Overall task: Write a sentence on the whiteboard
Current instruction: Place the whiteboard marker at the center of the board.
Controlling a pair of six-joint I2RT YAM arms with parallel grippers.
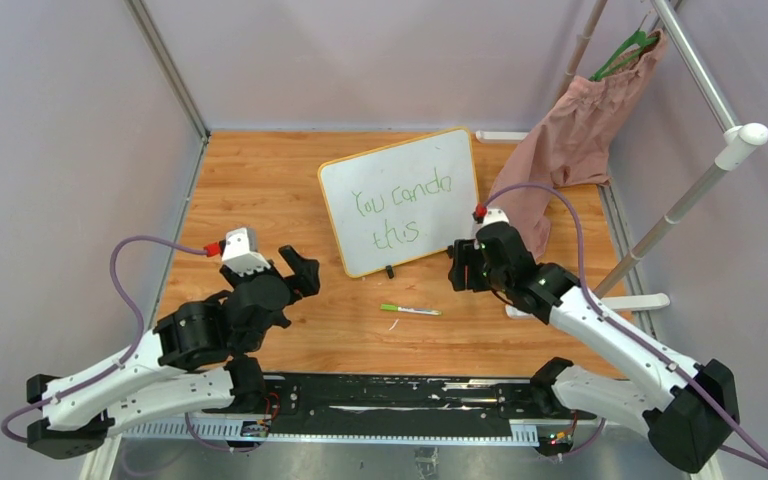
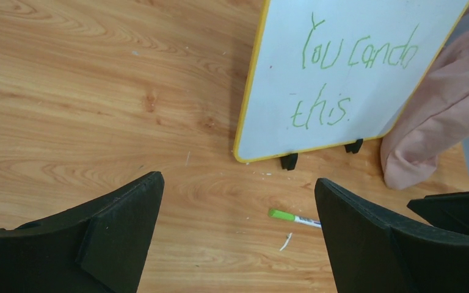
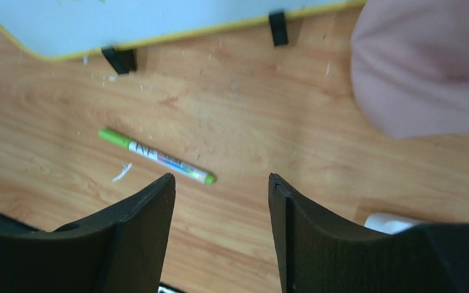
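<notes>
Left gripper (image 1: 298, 268) released, empty, near-left of whiteboard (image 1: 440, 225); right gripper (image 1: 458, 268) partly open, empty, near-right. Green marker (image 1: 410, 310) lies between, near side. Sentence (image 1: 400, 193) reads "You can do this".

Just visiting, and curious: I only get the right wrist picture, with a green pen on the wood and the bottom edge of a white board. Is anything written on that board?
Observer: Yes. The whiteboard carries the sentence in green marker: "You can do" above "this".
Operator: And the pink lump on the right?
Observer: A pink garment, hanging from a green hanger up on a white rail.
Operator: Is the other arm holding something?
Observer: No. The left gripper is open and empty, off to the left of the whiteboard.
</notes>
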